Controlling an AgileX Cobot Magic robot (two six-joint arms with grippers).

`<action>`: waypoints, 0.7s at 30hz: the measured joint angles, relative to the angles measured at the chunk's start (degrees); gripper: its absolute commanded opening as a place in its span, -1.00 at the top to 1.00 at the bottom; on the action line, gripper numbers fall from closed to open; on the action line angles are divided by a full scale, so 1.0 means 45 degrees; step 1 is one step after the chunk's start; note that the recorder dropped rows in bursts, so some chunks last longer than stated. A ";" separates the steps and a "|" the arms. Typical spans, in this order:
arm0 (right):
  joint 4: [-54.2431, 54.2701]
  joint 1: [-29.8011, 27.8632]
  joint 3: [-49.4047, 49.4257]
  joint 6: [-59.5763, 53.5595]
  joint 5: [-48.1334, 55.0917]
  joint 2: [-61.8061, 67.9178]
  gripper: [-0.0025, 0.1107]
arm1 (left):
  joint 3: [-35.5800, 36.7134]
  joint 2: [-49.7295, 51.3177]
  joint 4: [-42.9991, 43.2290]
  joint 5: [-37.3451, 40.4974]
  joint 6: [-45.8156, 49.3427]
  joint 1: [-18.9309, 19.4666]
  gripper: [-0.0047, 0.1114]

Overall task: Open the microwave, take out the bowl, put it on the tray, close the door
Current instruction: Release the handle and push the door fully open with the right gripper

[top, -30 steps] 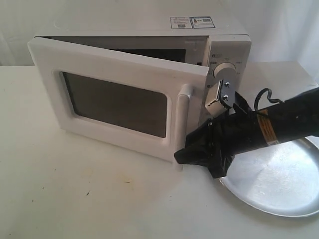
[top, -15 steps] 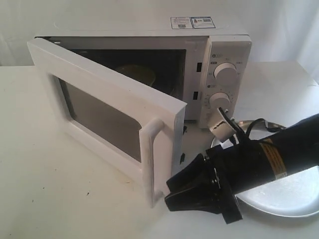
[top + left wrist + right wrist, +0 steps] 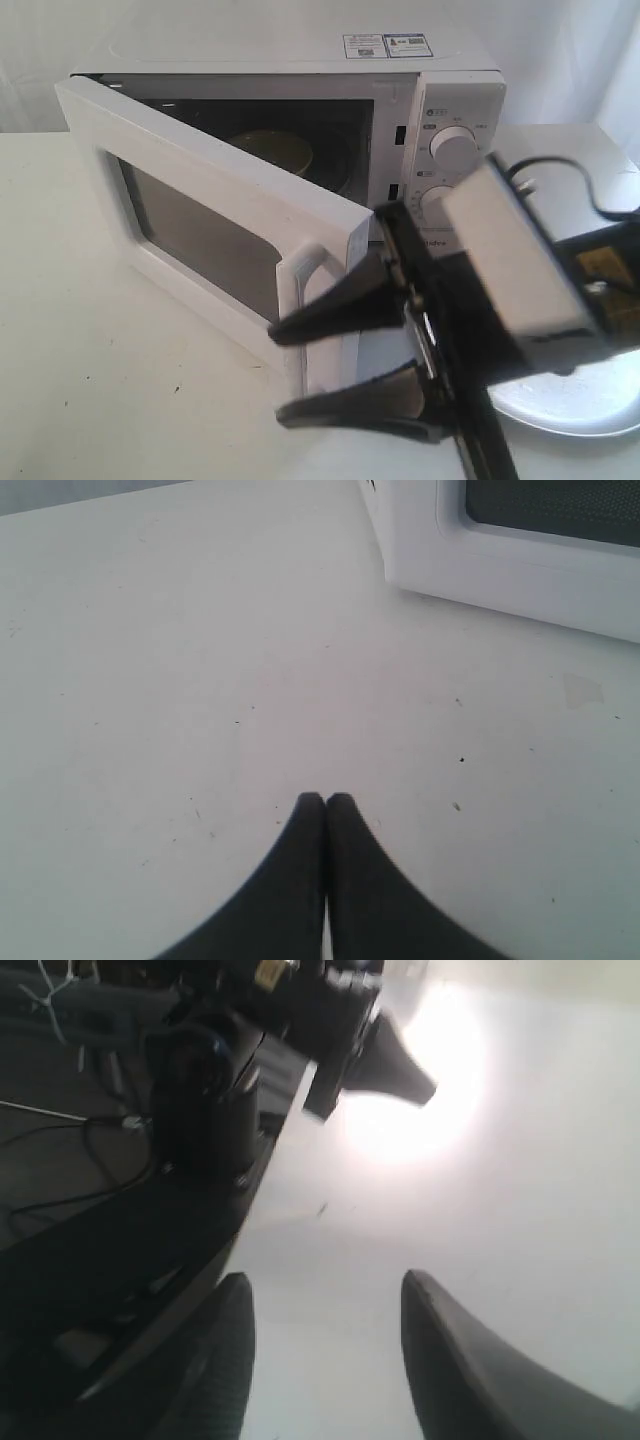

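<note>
A white microwave [image 3: 455,90] fills the upper half of the exterior view. It stands on a white bench [image 3: 120,400] with its long side running left to right and its opening facing the viewer. Its door [image 3: 200,215] is hinged at the left and stands swung out. The door's long axis slants from the upper left down to the lower centre, and its free edge carries the vertical bar handle [image 3: 298,275].

Inside the dark cavity at upper centre, the bowl [image 3: 270,150] sits upright with its rim up. The right end effector [image 3: 282,372] looms large and blurred in the lower centre and lower right. Its two dark fingers are spread wide and point towards the left of the frame. The bowl lies above and behind it, well apart, with the door's free edge between them in the picture. The upper finger overlaps that edge near the handle, but contact cannot be judged.

The shiny tray [image 3: 575,405] lies at the lower right, mostly hidden by the arm.

In the left wrist view, the left end effector [image 3: 325,802] has its fingertips pressed together, gripping nothing, above bare, lightly speckled bench. A lower corner of the door shows at the upper right.

In the right wrist view, the spread fingers [image 3: 232,1305] hang over glaring white bench. Past the bench edge at the left is a dark area with cables. A pale wall sits behind the microwave.
</note>
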 measured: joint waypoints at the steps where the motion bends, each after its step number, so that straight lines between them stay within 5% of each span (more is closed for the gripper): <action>1: 0.0628 0.0000 -0.0067 -0.0737 0.0000 -0.0482 0.18 | 0.0000 0.0000 0.0000 0.0000 0.0000 0.0000 0.92; 4: 0.4442 0.0021 -0.0141 -0.3936 0.2514 -0.2619 0.37 | 0.0000 0.0000 0.0000 0.0000 0.0000 0.0000 0.92; 6: 0.8064 0.0021 -0.0248 -0.5383 0.6772 -0.3176 0.89 | 0.0000 0.0000 0.0000 0.0000 0.0000 0.0000 0.92; 9: 1.2651 0.0021 -0.0277 -0.8535 1.1323 -0.2391 0.96 | 0.0000 0.0000 0.0000 0.0000 0.0000 0.0000 0.92; 11: 1.3460 0.0093 -0.0277 -0.8682 1.1503 -0.1287 0.96 | 0.0000 0.0000 0.0000 0.0000 0.0000 0.0000 0.92; 14: 1.2427 0.0998 -0.0277 -0.7461 1.1213 0.0258 0.96 | 0.0000 0.0000 0.0000 0.0000 0.0000 0.0000 0.92; 21: 0.3683 0.2574 -0.0277 -0.4789 0.6943 0.1401 0.96 | 0.0000 0.0000 0.0000 0.0000 0.0000 0.0000 0.92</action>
